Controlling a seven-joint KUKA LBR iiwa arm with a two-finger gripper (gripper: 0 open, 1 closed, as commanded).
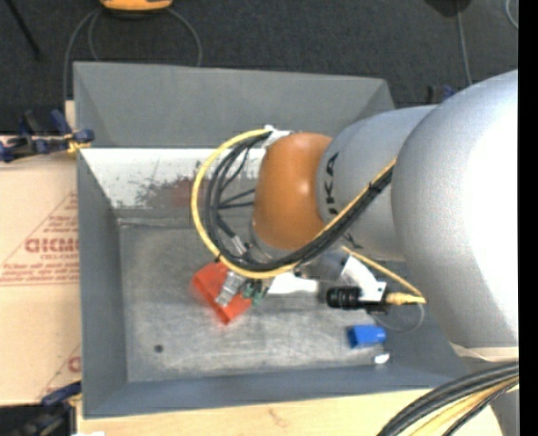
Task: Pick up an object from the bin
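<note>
— How is the arm [451,225] standing?

— It comes in from the right of the view and bends down into the bin [160,321]. The orange cover [287,198] on the wrist faces up at the camera, with cables [194,209] looping out past it on the far side from the arm. The wrist is low over the floor, near the middle of the bin.

— And the gripper [244,289]?

— It points down just under the cover, and the wrist hides most of it. I cannot tell whether it is spread or closed.

— What is at its tip?

— A red thing [210,287], angular, maybe folded or in two parts. It lies on the floor right against the gripper, sticking out on the side away from the arm and toward the near wall. Whether it is gripped or only touched I cannot tell.

— Anything else in the bin?

— A small blue block [366,336] lies well apart from the gripper, back on the arm's side and closer to the near wall. Just beyond it, at the foot of that wall, is a tiny white bit [381,359]. The floor on the other side of the gripper is bare grey metal.
</note>
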